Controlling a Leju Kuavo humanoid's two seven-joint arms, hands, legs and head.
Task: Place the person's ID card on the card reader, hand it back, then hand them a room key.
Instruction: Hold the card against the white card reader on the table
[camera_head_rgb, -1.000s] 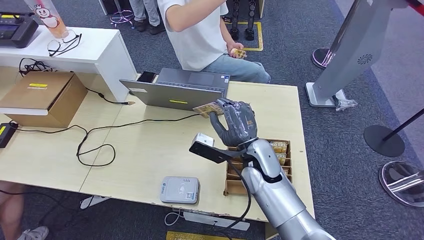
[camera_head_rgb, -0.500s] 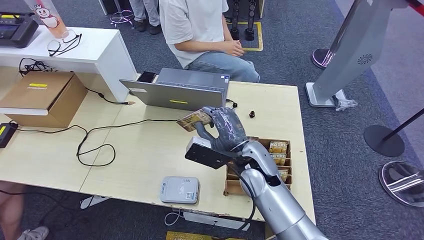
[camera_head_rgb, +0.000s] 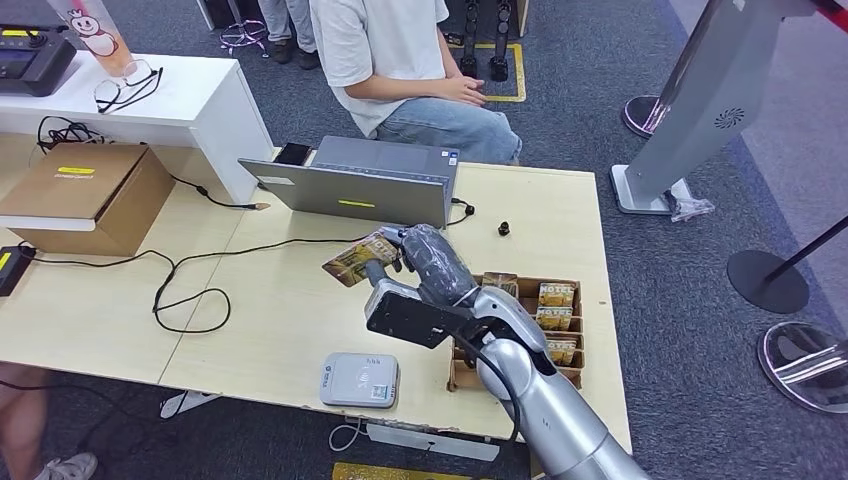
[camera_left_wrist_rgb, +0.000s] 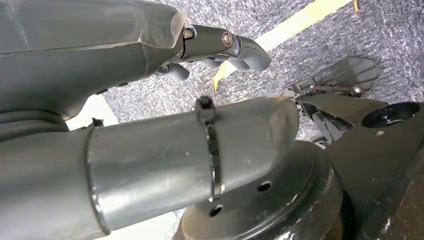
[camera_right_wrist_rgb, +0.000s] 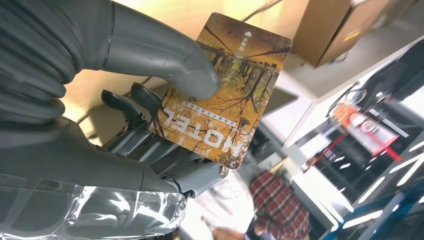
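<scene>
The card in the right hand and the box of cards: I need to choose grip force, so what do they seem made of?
The card looks like thin rigid plastic with a glossy printed autumn picture: flat, rounded corners, held by the right hand. The box looks like brown cardboard or thin wood, matte, with dividers; which of the two I cannot tell.
</scene>
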